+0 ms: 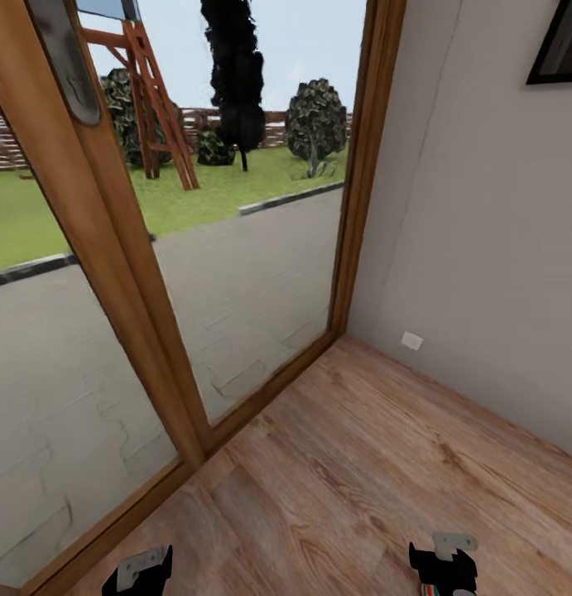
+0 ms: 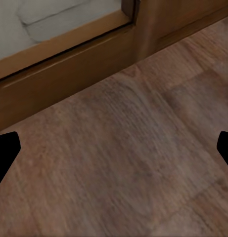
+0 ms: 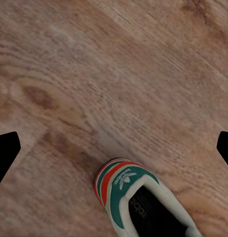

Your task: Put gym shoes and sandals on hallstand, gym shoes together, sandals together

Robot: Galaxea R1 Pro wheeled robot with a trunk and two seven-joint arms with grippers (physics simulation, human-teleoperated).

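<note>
Jaws first. In the left wrist view the left gripper (image 2: pixel 114 153) shows its two dark finger tips at opposite edges of the frame, set wide apart with only bare corridor floor (image 2: pixel 123 163) between them: open and empty. The right gripper (image 3: pixel 114 153) reads the same way, tips spread wide, yet a gym shoe (image 3: pixel 138 200) sits between and just below them, heel end up with its green, red and white bands. We cannot tell whether the shoe is clamped higher up (a sliver of red and green at the right gripper in the head view hints that it hangs there).

Relative to the glass door's wooden frame (image 1: pixel 145 273): both grippers sit low, only the left near its sill, the wall socket (image 1: pixel 411 340) off to the frame's right. We judge the robot is holding still, arms kept low.

Cut off: the shoe's toe, both gripper bodies. The picture frame (image 1: pixel 559 45) is clipped at the corner.
</note>
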